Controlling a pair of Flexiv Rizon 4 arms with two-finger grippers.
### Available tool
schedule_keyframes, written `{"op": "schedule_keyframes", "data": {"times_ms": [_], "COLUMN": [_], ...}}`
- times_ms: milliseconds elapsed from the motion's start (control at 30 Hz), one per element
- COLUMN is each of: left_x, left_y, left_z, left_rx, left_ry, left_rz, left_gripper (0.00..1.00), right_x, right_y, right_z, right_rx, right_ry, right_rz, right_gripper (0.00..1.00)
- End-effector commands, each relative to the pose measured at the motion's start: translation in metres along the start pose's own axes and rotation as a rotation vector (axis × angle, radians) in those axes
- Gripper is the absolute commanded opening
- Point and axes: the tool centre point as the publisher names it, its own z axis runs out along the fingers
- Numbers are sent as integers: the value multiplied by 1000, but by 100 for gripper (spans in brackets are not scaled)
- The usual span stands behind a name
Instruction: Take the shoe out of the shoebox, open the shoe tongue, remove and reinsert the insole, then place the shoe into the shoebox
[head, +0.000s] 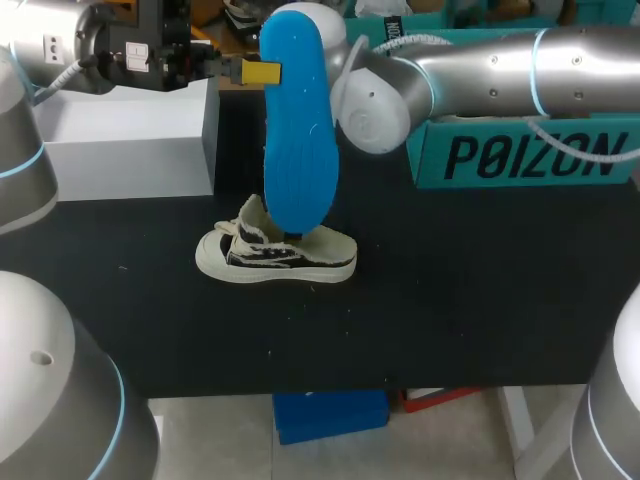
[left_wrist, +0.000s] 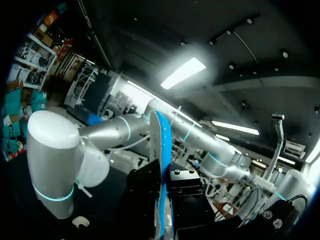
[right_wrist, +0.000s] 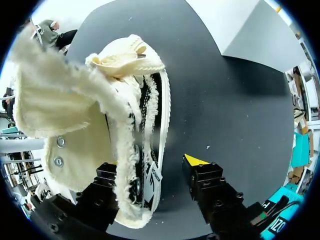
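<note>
Left jaws, mine: clamped on the blue insole (head: 298, 130), upright above the shoe (head: 285, 258) on the bench (head: 480, 300); right jaws: wide, straddling the shoe's side wall; I judge the insole light and floppy, best pinched at its edge, the canvas shoe soft, frayed.

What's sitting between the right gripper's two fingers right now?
The shoe: in the right wrist view its striped side lies between the right gripper fingers, the yellow-tipped one clear of it.

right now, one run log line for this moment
step: insole out | left gripper: shut on insole, upright over shoe | right gripper: open at shoe | shoe: on table
</note>
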Motion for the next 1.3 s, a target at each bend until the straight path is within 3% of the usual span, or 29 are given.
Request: {"op": "schedule_keyframes", "data": {"times_ms": [33,700,833,1033,1300], "left_x": [0,0,0,0,0], "left_y": [1,1,1,1,1], "left_z": [1,1,1,1,1], "left_rx": [2,2,2,2,2], "left_ry": [-5,-5,-5,-5,-5], "left_rz": [1,1,1,1,1], "left_gripper": [0,0,0,0,0], "right_x": [-2,-2,-6,-16,-28], "right_y": [1,1,-6,-23,-48], "right_z": [3,3,-19,-57,-90], "right_rx": [-1,-1,-51,-62,65], "right_ry": [4,4,-39,-118,-248], "right_rz": [-1,-1,91,237,529], "right_gripper": [0,0,0,0,0]}}
